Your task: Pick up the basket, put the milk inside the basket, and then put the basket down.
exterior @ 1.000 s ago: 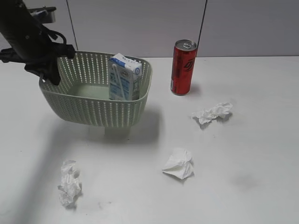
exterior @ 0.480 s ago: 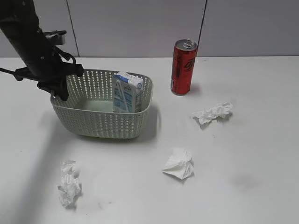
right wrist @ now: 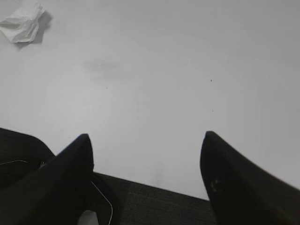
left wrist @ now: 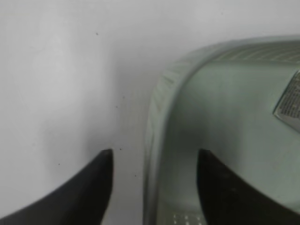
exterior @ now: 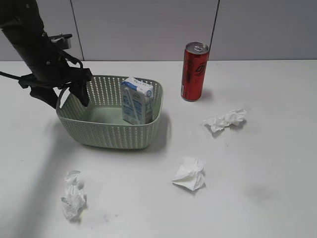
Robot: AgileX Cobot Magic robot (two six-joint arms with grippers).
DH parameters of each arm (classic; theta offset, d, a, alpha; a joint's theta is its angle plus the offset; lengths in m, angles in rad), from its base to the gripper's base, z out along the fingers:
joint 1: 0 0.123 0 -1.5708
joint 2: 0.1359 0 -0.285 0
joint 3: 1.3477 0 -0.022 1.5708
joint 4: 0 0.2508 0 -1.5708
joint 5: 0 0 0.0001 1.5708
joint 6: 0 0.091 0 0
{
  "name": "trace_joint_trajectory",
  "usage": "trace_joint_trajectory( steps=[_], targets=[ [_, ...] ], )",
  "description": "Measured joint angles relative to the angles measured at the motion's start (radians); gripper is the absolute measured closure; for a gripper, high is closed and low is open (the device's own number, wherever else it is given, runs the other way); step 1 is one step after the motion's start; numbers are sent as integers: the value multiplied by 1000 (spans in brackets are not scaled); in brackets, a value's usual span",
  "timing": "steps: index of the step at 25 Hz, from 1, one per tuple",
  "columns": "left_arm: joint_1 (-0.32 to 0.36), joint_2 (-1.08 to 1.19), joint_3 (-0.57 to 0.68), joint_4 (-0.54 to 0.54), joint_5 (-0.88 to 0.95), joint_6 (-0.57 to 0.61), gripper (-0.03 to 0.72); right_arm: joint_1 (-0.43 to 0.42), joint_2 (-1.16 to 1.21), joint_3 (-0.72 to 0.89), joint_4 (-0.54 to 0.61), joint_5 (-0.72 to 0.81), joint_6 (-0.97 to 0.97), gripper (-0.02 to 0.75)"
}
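The pale green basket [exterior: 111, 131] stands on the white table with the white-and-blue milk carton [exterior: 136, 101] upright inside it, towards its right end. My left gripper [exterior: 68, 100] is open and straddles the basket's left rim, one finger outside and one inside. In the left wrist view the basket's rim [left wrist: 158, 98] runs between the two spread fingers of the left gripper [left wrist: 153, 153] without either finger touching it. My right gripper [right wrist: 146, 140] is open and empty over bare table at the front edge; it does not show in the exterior view.
A tall red can [exterior: 194, 72] stands right of the basket. Crumpled white tissues lie at the right [exterior: 225, 120], front middle [exterior: 189, 174] and front left [exterior: 73, 194]. One tissue [right wrist: 22, 21] shows far from my right gripper. The grey wall is behind.
The basket has come down from its tilted, lifted pose to rest flat on the table. My left gripper has opened and let go of the rim.
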Motion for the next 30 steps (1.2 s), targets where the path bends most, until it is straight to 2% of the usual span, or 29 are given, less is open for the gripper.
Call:
trace_joint_trajectory(
  steps=[2, 5, 12, 18, 22, 26, 30],
  targets=[
    [0, -2, 0, 0, 4, 0, 69, 0, 0, 0, 0, 0, 0, 200],
    [0, -18, 0, 0, 32, 0, 55, 0, 0, 0, 0, 0, 0, 200],
    [0, -175, 0, 27, 124, 0, 64, 0, 0, 0, 0, 0, 0, 200],
    [-9, -373, 0, 133, 251, 0, 86, 0, 0, 0, 0, 0, 0, 200],
    [-50, -506, 2, 193, 265, 0, 96, 0, 0, 0, 0, 0, 0, 200],
    [-101, -671, 58, 208, 266, 0, 99, 0, 0, 0, 0, 0, 0, 202],
    [-113, -847, 177, 215, 268, 0, 99, 0, 0, 0, 0, 0, 0, 202]
  ],
)
